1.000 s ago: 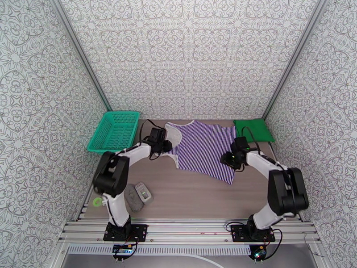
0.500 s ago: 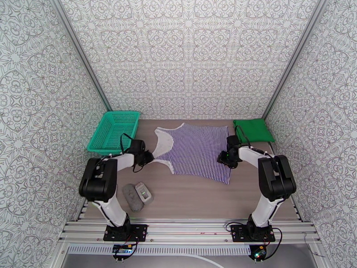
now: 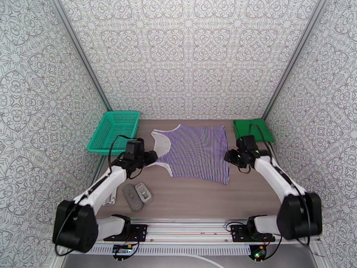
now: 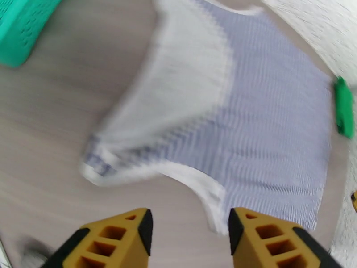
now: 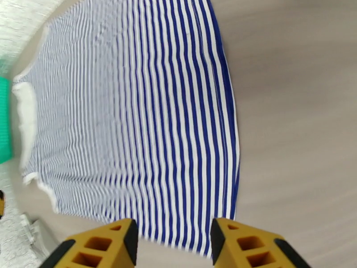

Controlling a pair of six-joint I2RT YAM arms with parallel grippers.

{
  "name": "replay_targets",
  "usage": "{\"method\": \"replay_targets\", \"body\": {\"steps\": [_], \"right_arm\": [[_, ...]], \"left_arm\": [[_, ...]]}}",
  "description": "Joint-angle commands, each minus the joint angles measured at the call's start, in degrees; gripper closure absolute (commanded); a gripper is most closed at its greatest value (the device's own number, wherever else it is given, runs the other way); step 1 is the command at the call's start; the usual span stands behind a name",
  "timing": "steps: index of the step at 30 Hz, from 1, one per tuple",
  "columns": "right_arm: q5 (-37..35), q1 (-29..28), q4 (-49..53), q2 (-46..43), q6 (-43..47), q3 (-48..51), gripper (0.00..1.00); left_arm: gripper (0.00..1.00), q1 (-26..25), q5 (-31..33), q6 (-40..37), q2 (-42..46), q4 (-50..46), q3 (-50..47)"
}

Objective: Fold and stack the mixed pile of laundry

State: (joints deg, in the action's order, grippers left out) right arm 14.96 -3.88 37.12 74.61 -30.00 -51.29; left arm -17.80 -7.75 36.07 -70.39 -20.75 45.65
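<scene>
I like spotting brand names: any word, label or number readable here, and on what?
None can be read.
The navy-and-white striped sleeveless top, the folded green shirt and the teal plastic mesh basket show no lettering.
The small grey object has a dark mark, too small to read.

Bare table (image 3: 209, 197) before striped top (image 3: 194, 150), grey objects (image 3: 137, 195) near-left, basket (image 3: 114, 130) far-left, green shirt (image 3: 253, 129) far-right

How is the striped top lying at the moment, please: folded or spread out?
Spread out, not folded. The striped top lies flat on the table, with its neckline, armholes and hem all showing.
</scene>
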Motion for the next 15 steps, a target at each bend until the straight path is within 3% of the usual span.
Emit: {"method": "replay_targets", "body": {"steps": [1,6,15], "right_arm": [[7.7,3.1,1.8,-2.5,-3.4,8.3,0.52],[14.0,3.4,-4.4,-3.8,-9.8,15.9,0.55],[13.1,3.4,-8.9,-5.2,-17.6,21.5,0.58]], "left_arm": [[0.44,-6.1,1.8,7.5,-0.1,-1.0,-4.7],[0.41,-11.3,0.9,12.9,-5.9,7.8,-8.4],[0.39,-16.4,2.7,16.5,-14.7,13.4,-7.0]]}}
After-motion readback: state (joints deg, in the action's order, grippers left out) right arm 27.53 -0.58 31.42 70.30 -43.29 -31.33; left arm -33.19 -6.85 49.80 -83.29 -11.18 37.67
